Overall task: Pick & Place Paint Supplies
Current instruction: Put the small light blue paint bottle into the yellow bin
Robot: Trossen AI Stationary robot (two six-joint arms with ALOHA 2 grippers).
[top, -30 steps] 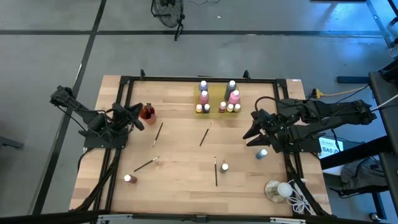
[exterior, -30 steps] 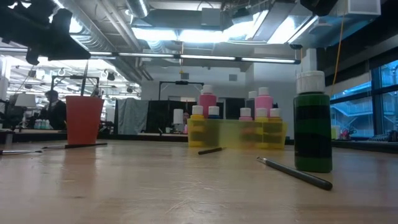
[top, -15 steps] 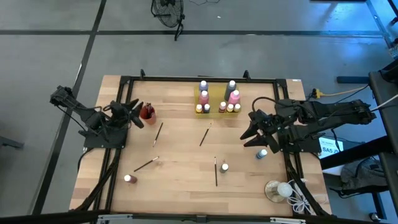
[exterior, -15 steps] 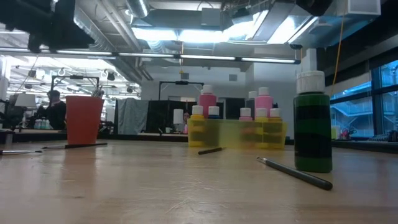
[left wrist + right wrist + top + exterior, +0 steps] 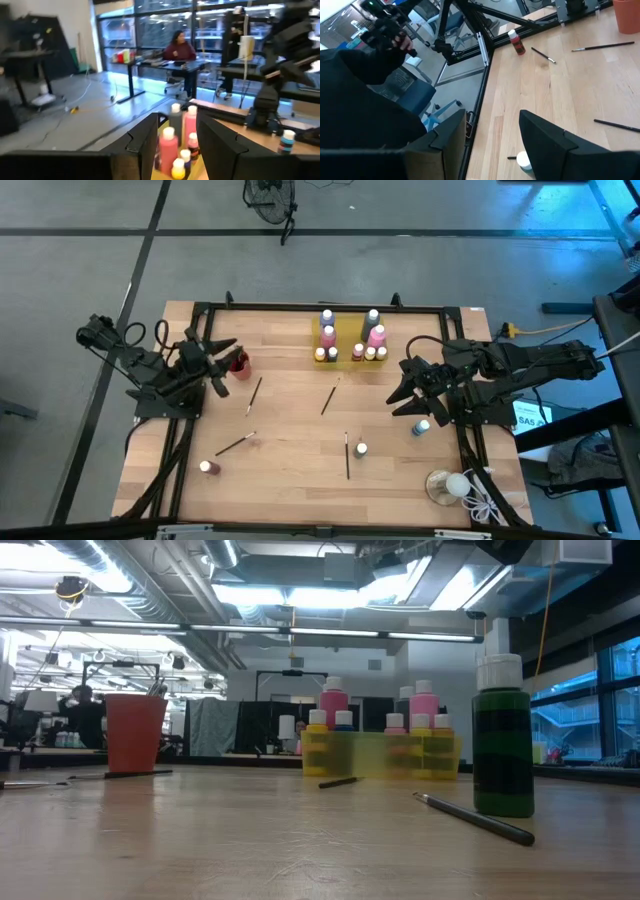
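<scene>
The left gripper [image 5: 222, 365] hangs above the table's left side with its fingers spread and nothing between them; the red cup [image 5: 238, 361] stands just beside its tips, apart from them. Past its own two dark fingers [image 5: 145, 145], the left wrist view shows the cluster of white-capped paint bottles [image 5: 176, 145] straight ahead — pink, dark and small yellow ones — and a blue bottle [image 5: 285, 141] farther off, by the other arm. The right gripper [image 5: 403, 393] hovers over the table's right side, its jaws also parted and empty; the blue bottle [image 5: 422, 427] stands near it, and a white-capped bottle [image 5: 524, 163] shows just beyond its fingers [image 5: 545, 140]. Between the two grippers, four thin paintbrushes lie flat on the wooden table [image 5: 290, 470]: one [image 5: 255, 394] near the cup, one [image 5: 327, 400] toward the middle, one [image 5: 347, 456] beside a small bottle [image 5: 360, 449], and one [image 5: 234, 445] pointing toward a red bottle [image 5: 205, 467]. The main bottle group [image 5: 350, 336] stands well beyond both — at the table's far edge, on a yellow holder [image 5: 380, 755].
</scene>
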